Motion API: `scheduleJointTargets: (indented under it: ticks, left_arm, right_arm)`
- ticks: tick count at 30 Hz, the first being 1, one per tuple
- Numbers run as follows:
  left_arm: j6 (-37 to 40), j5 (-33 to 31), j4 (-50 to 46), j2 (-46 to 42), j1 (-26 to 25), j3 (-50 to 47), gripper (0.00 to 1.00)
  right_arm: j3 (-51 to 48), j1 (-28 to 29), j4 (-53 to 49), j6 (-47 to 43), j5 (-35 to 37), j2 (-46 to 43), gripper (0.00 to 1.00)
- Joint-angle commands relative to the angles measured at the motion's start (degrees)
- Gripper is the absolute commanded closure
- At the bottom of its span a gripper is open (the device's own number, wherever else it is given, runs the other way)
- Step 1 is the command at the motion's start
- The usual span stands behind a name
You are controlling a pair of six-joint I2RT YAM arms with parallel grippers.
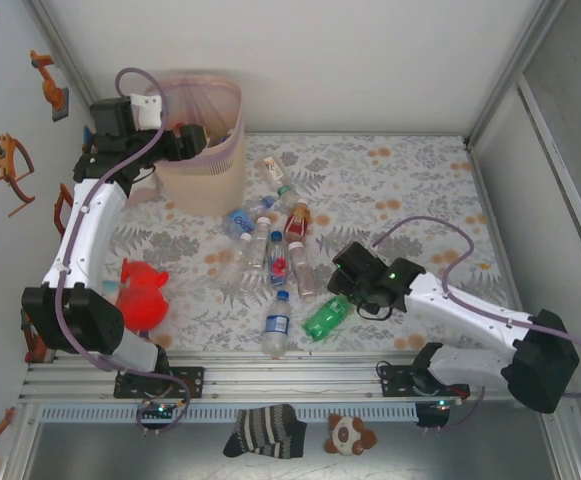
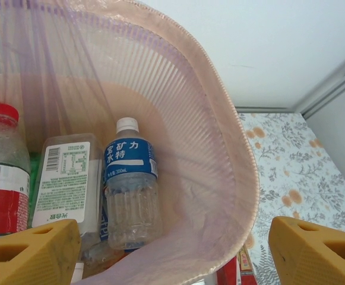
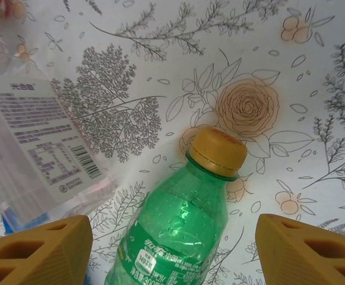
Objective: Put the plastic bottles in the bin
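The bin (image 1: pixel 215 178), beige with a pink bag over its rim, stands at the back left of the table. My left gripper (image 1: pixel 188 140) hangs open above its mouth with nothing held. In the left wrist view the gripper (image 2: pixel 172 255) looks down into the bin (image 2: pixel 220 148), where a blue-labelled bottle (image 2: pixel 130 184), a red-capped one (image 2: pixel 3 172) and a white-labelled one (image 2: pixel 62 184) lie. Several plastic bottles (image 1: pixel 270 240) lie clustered mid-table. My right gripper (image 1: pixel 342 282) is open over a green bottle (image 1: pixel 327 317). Its fingers (image 3: pixel 38 249) flank the green bottle (image 3: pixel 184 219) with gaps on both sides.
A red plush toy (image 1: pixel 142 295) lies near the left arm's base. A clear bottle (image 1: pixel 277 325) sits just left of the green one, and a flat clear labelled bottle (image 3: pixel 35 142) lies to its left. A striped sock (image 1: pixel 265 430) and small plush (image 1: pixel 350 435) rest below the front rail.
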Motion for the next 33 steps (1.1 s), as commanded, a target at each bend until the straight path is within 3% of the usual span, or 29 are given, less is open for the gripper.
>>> scheduleJointTargets:
  ticks: [1,10,17,33]
  left_arm:
    - [-2.0,2.1,-0.2,-2.3,-0.5,-2.3,0.18]
    - [-1.8,1.4,-0.5,-3.9,-0.4,-3.9,0.18]
    - [-1.6,1.2,-0.6,-3.9,-0.4,-4.8,0.17]
    - [-3.0,0.6,0.6,-5.3,-0.7,-6.8,0.17]
  right_arm:
    - [-1.6,-0.9,2.0,1.6,-2.1,1.9,0.28]
    - [-1.9,-2.4,8.5,-0.7,-9.4,11.6,0.26]
    - [-3.6,-2.9,11.0,-0.5,-11.0,14.6,0.29]
    - [-4.4,-3.1,8.1,-0.7,-6.0,7.6,0.43]
